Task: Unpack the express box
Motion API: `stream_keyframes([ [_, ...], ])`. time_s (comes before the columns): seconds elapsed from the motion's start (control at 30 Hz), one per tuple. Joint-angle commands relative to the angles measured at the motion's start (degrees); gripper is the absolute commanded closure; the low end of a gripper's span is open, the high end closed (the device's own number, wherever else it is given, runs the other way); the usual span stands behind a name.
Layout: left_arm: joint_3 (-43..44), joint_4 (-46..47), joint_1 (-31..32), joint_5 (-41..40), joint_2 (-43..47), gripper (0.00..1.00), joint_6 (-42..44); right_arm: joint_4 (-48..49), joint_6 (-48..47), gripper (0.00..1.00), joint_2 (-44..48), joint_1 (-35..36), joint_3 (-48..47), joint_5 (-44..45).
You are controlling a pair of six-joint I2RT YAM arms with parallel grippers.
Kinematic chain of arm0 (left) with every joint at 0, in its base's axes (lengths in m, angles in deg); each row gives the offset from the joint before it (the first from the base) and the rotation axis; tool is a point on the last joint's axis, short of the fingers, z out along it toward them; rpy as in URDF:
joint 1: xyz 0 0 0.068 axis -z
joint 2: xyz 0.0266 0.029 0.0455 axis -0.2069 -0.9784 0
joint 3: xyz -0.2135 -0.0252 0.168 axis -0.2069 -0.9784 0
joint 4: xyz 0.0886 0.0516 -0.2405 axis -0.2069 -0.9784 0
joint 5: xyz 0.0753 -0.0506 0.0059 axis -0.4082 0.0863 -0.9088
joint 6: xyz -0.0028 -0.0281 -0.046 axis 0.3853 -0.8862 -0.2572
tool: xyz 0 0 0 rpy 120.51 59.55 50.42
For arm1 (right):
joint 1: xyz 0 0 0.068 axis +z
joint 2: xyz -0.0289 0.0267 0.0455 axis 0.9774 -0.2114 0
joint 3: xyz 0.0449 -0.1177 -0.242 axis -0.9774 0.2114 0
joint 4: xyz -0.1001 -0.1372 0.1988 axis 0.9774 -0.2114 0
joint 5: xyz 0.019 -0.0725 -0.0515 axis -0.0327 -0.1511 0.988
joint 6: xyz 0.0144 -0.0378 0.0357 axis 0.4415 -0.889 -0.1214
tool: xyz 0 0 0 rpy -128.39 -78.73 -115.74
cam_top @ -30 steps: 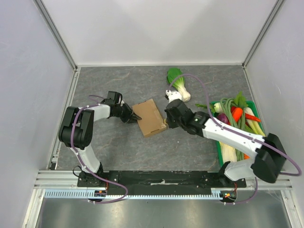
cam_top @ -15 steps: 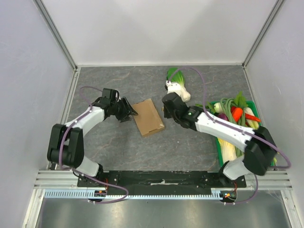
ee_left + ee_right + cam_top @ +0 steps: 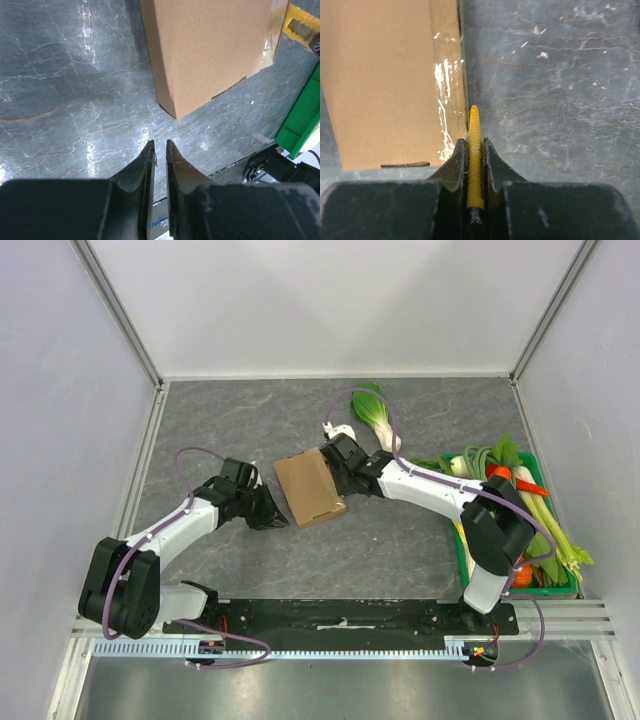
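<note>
box (image 3: 310,488) mid frame on counter (image 3: 240,420), flat. looks light, stiff, tape slick; pin it by a long edge. left end effector (image 3: 160,145) nearly closed, empty. right end effector (image 3: 475,142) clamps yellow tool (image 3: 474,127) beside taped edge.

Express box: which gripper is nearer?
Right. The right gripper, holding a yellow tool, is beside the express box at its taped edge; the left gripper stands clear of its corner.

Express box (image 3: 310,488) centre: left gripper (image 3: 282,517) just near-left, right gripper (image 3: 338,465) at its right edge, bok choy (image 3: 375,418) behind, vegetable crate (image 3: 550,591) right.
</note>
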Motion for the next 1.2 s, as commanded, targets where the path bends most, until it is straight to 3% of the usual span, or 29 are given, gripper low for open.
stream_keyframes([
  [0.0,-1.89,-0.02,0.77,0.3,1.99,0.83,1.29,-1.56,-1.4,1.0,1.65,2.05,-2.93,-7.29],
  [0.17,-3.57,-1.33,0.69,-3.2,3.4,0.84,-1.52,-0.07,-1.92,1.0,5.51,3.46,-1.96,-12.75],
  [0.43,-2.52,-4.06,0.69,-11.12,2.96,0.84,-7.06,-3.85,-5.87,1.0,5.7,-3.47,-6.87,-2.02],
  [0.67,-1.11,-5.2,0.69,-13.14,-0.47,0.86,-7.24,6.17,-14.31,1.0,-9.49,-6.9,-21.63,-2.63],
  [0.83,-2.16,-5.21,0.77,-15.35,0.5,0.87,-6.62,5.21,-15.28,1.0,-23.19,-8.22,-36.05,-7.28],
  [0.97,-2.6,-3.8,0.69,-15.7,0.41,0.85,-6.89,3.36,-14.84,1.0,-25.42,-8.22,-38.09,-8.69],
  [1.17,-0.85,-1.87,0.69,-17.01,-1.78,0.77,-9.69,2.66,-13.79,1.0,-22.08,-8.23,-32.2,-13.09],
])
